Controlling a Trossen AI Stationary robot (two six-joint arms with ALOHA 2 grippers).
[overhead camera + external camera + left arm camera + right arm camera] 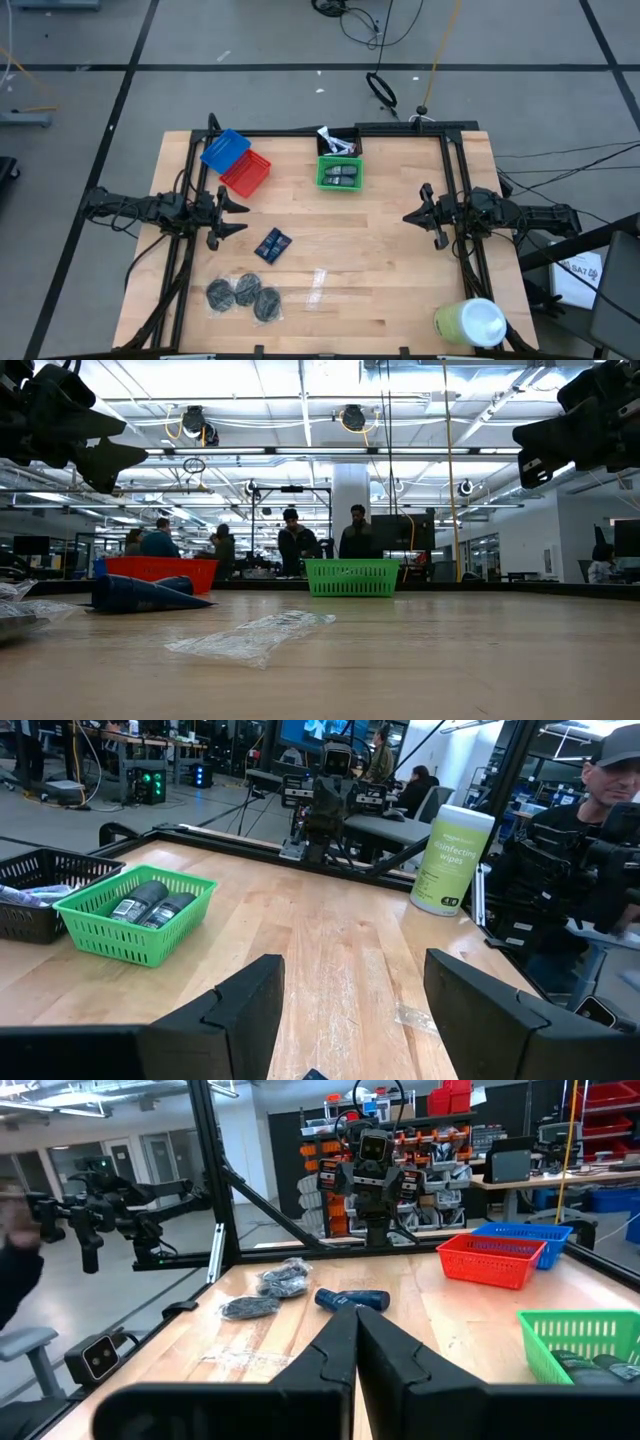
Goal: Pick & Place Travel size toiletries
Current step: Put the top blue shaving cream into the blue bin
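Observation:
Two dark blue rounded tubes lie on the wood near my left gripper, which hovers open above the table at its left side. Three dark grey discs rest flat by the near edge, left of centre. Two dark grey oval pieces lie in the green basket. White-silver tubes sit in the black basket behind it. My right gripper hovers shut over the table's right side, and in its wrist view its fingers point at the dark blue tubes and discs.
A blue basket and a red basket stand at the far left. A clear wrapper scrap lies near the middle. A yellow-green wipes cylinder stands at the near right corner. People show in the room beyond.

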